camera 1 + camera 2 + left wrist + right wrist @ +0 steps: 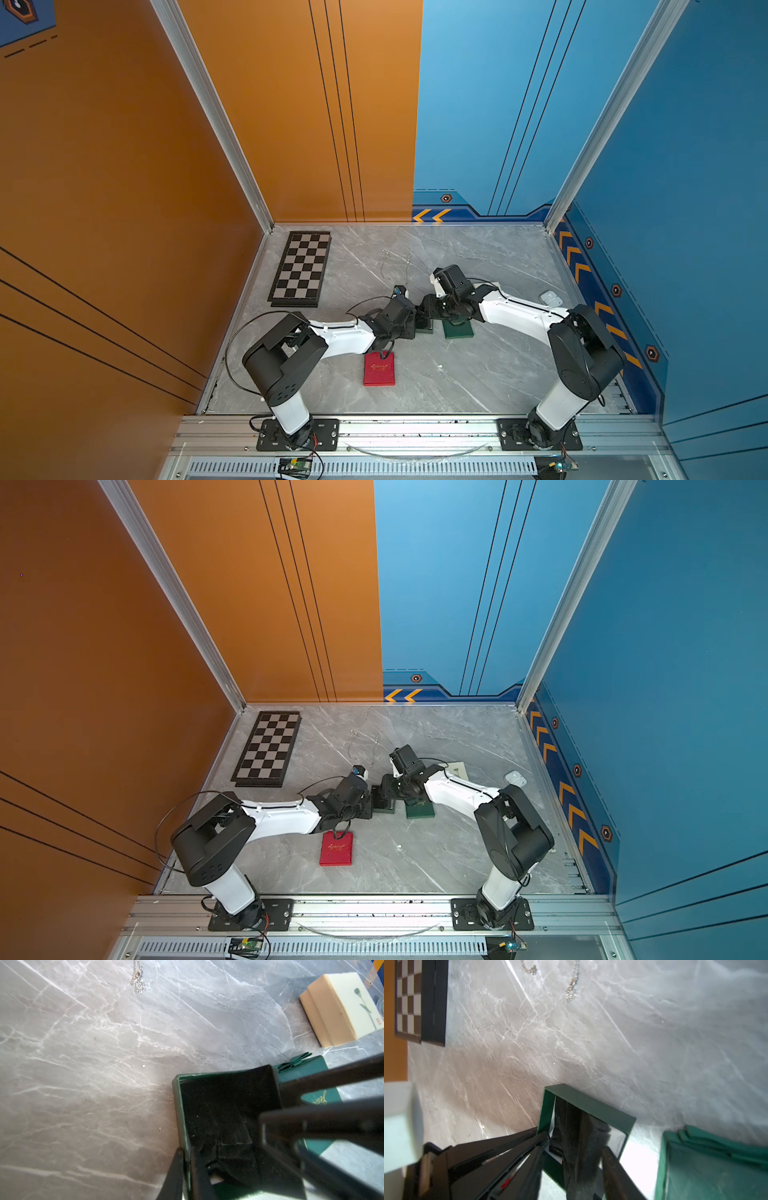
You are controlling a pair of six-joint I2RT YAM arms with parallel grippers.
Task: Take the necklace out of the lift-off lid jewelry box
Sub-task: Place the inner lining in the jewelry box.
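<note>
The left tool (186, 1167) is clamped on one thin wall of the green jewelry box (176, 1105), pinning it to the counter (83, 1064). The right tool (270, 1101) reaches inside from the opposite side. Its fingers stand apart with the black velvet insert (583, 1142) between them, and I cannot tell if they pinch it. A necklace (138, 982) lies on the counter well beyond both tools; none shows inside the box. If the insert sticks, a pull may drag the box out of the left tool's clamp. The two tools are also very near and may collide.
</note>
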